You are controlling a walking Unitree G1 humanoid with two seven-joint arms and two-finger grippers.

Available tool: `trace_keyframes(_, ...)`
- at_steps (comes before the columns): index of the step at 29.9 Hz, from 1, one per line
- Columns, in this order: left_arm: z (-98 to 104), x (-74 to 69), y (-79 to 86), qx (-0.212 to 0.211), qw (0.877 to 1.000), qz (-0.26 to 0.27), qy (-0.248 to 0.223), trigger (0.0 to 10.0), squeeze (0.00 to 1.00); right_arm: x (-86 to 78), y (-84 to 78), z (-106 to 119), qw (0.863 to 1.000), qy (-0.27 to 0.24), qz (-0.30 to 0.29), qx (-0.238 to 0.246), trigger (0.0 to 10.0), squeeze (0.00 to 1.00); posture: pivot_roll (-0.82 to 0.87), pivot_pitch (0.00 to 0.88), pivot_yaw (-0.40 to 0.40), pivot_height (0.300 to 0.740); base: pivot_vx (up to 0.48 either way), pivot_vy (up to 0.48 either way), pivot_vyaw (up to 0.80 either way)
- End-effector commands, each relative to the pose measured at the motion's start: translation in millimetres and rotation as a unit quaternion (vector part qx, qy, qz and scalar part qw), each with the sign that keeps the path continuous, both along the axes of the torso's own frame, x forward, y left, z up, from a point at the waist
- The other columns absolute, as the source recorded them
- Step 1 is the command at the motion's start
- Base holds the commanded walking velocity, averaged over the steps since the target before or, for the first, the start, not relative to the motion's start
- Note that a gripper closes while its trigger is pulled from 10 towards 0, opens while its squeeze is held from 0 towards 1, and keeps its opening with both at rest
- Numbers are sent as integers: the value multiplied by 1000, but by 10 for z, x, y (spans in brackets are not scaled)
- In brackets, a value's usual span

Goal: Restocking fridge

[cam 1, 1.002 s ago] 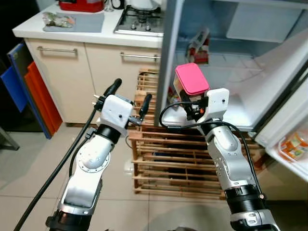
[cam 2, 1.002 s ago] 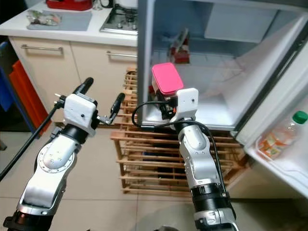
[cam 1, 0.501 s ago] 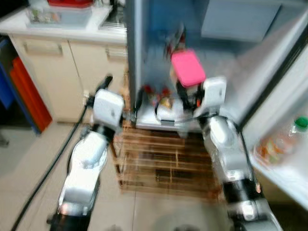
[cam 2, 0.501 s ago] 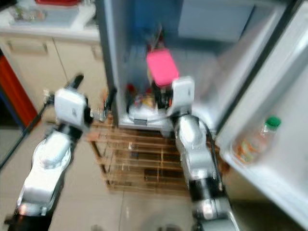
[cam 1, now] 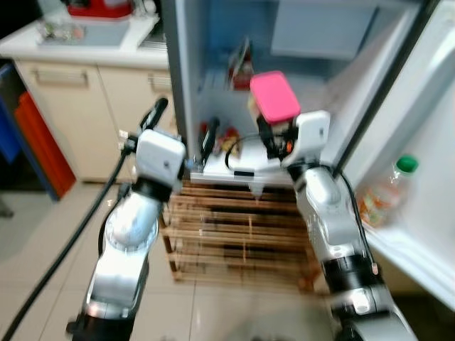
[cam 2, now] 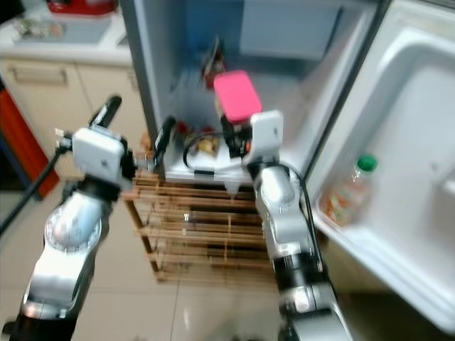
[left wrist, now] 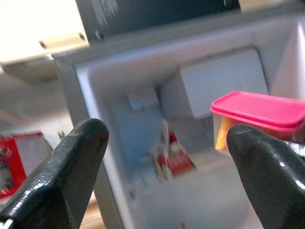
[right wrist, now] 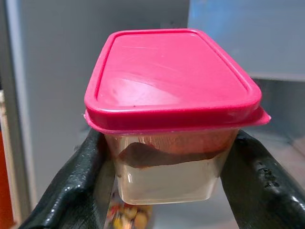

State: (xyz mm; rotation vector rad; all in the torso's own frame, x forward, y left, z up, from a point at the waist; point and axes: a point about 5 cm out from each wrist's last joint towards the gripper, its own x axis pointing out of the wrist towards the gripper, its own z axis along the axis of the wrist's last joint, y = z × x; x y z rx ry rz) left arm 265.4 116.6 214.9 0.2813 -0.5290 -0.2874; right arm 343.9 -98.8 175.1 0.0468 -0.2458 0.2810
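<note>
A clear food container with a pink lid [cam 1: 274, 96] is held up in front of the open fridge [cam 1: 213, 42], level with its lower shelf [cam 1: 238, 162]. My right gripper [right wrist: 171, 167] is shut on the container's two sides, just under the lid [right wrist: 167, 71]. Brown food lies in its upper half. My left gripper [cam 1: 183, 124] is open and holds nothing, at the fridge's left edge beside the container [left wrist: 259, 112]. A red carton [cam 1: 240, 67] stands further back in the fridge.
The fridge door [cam 1: 426, 142] stands open on the right, with a green-capped bottle [cam 1: 387, 192] in its shelf. A wooden slatted rack [cam 1: 234, 227] is below the fridge opening. Cream cabinets and a counter [cam 1: 78, 53] are at the left. A black cable [cam 1: 64, 256] hangs from my left arm.
The whole view has shifted, so the camera moved: the fridge opening now sits more to the left and closer. The pink-lidded container stays in my right gripper.
</note>
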Motion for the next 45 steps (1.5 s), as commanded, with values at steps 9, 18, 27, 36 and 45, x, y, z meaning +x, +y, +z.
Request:
trace_keyframes(9,-21,-35,-4,-6,1000,-6,8,10000,0,54,44,74,1000,-15,6,4,0,0,50,0,-41,740,458,0,0)
trace_keyframes(18,27,-74,-11,-14,1000,-7,-10,10000,0,32,161,203,999,-35,36,16,0,0,45,0,-46,740,255,0,0)
trace_keyframes(27,-4,-77,-30,-11,1000,-13,-1,10000,0,121,249,253,998,-28,44,25,0,0,58,0,-52,740,0,0,0)
trace_keyframes(36,-61,-100,-30,-3,1000,-13,12,10000,0,162,350,144,998,-3,55,21,0,0,78,0,-64,740,0,0,0)
trace_keyframes(45,-79,-119,0,2,1000,-9,17,10000,0,179,521,219,996,-10,87,29,0,0,101,0,-73,740,0,0,0)
